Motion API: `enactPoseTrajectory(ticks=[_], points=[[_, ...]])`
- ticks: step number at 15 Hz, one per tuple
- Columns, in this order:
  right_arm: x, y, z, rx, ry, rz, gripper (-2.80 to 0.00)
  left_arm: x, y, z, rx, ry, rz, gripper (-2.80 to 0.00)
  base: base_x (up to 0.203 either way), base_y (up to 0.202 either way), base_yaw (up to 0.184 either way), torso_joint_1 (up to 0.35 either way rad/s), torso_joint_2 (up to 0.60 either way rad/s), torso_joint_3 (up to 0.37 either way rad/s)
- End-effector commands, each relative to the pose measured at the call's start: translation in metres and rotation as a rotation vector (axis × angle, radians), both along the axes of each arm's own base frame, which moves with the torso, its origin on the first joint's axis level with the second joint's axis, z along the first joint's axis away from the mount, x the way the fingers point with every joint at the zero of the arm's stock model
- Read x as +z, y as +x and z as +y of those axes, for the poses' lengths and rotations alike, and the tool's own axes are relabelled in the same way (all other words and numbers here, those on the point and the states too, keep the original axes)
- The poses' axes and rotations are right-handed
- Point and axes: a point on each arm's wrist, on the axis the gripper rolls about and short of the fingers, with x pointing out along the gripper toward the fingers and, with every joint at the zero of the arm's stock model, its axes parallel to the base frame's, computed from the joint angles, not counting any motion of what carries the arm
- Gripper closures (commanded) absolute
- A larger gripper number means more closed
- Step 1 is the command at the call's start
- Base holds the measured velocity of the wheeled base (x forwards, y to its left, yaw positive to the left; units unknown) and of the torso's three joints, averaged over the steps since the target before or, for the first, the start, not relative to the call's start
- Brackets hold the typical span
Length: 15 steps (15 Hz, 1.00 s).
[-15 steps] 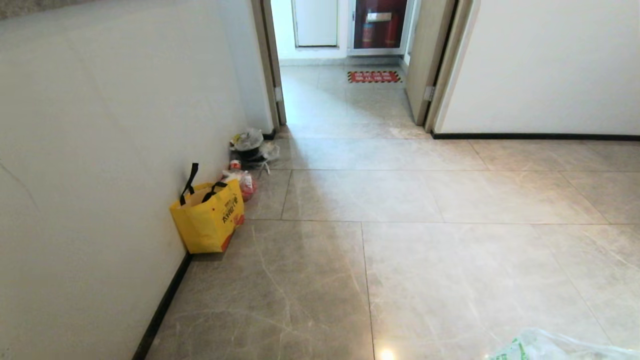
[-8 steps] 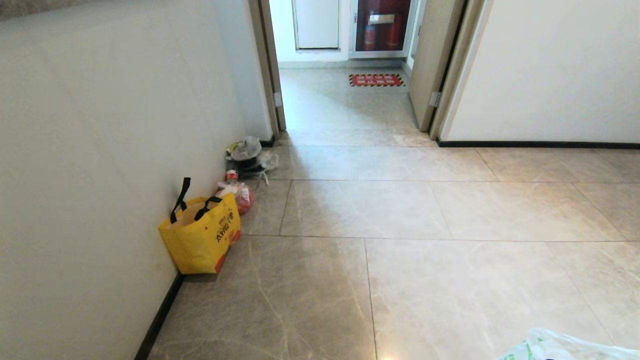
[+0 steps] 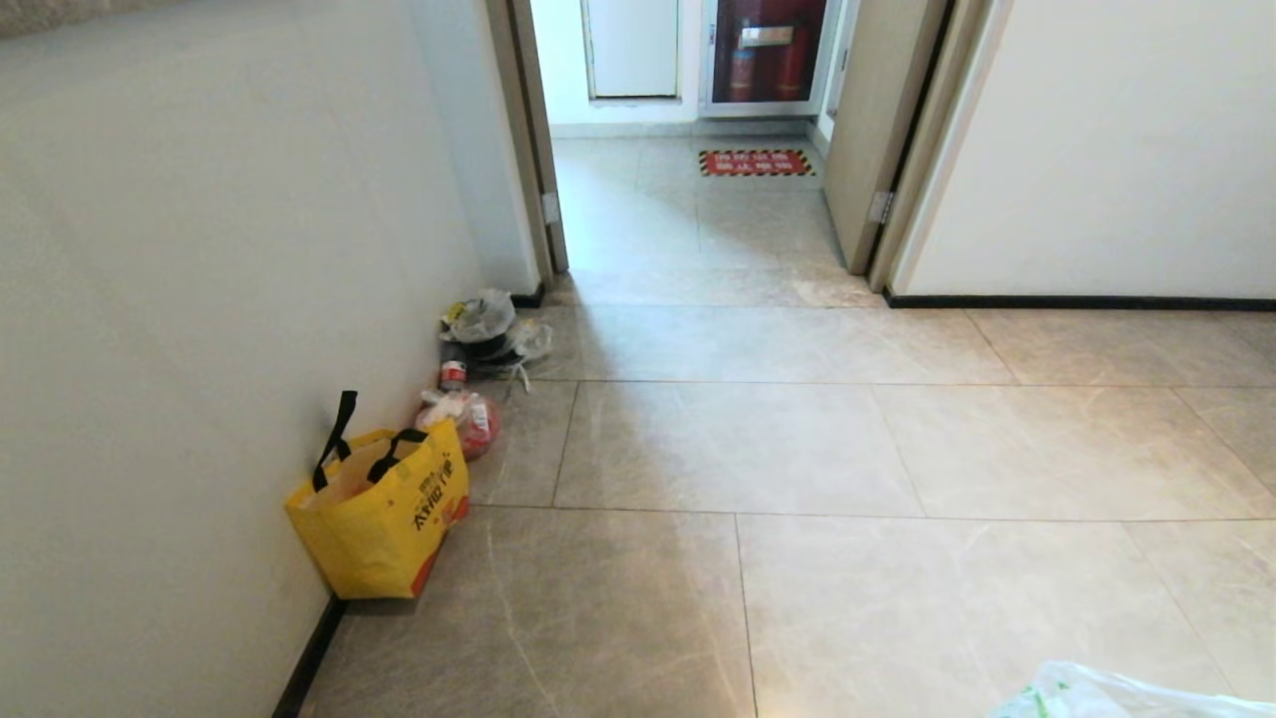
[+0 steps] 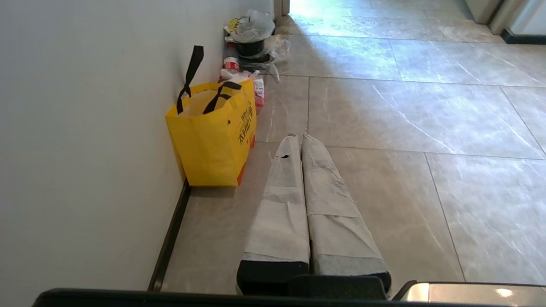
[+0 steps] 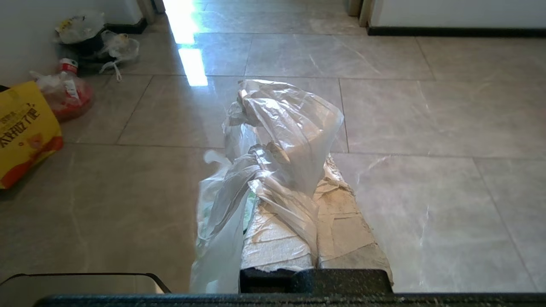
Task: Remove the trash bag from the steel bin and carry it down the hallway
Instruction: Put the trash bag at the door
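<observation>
The trash bag (image 5: 281, 140) is clamped in the closed right gripper (image 5: 315, 183), well apart from the yellow tote (image 5: 23, 128). The left gripper (image 4: 300, 138) is held closed and empty near the tote; contents seemingly rubbish.

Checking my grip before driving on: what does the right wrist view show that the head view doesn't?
Only the right wrist view shows the right gripper shut on the thin white semi-transparent plastic trash bag, bunched over its padded fingers.

Only the head view shows the open doorway ahead, with a red floor mat beyond it; of the bag it catches just a corner.

Both show the stiff yellow tote bag with black handles, the litter pile by the wall, and the glossy marble-veined floor tiles.
</observation>
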Motion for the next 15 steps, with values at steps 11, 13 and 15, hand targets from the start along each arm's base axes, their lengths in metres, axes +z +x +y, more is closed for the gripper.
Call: enactPoseTrajectory(ticks=[11,13,15], points=[[0.0001,0.0001,0.0000,0.001,0.000,0.000,0.00,-0.0001,0.0000,0.0000,0.002,-0.001,0.001,0.00,0.191,0.000,0.001,0.000,0.00,0.001],[0.0001,0.0001,0.0000,0.001,0.000,0.001,0.00,-0.0001,0.0000,0.0000,0.000,-0.001,0.001,0.00,0.193,0.000,0.000,0.003,0.00,0.003],[0.0001,0.0000,0.0000,0.001,0.001,0.000,0.00,-0.0001,0.0001,0.0000,0.000,-0.001,0.002,0.00,0.190,0.000,0.002,0.001,0.00,0.002]])
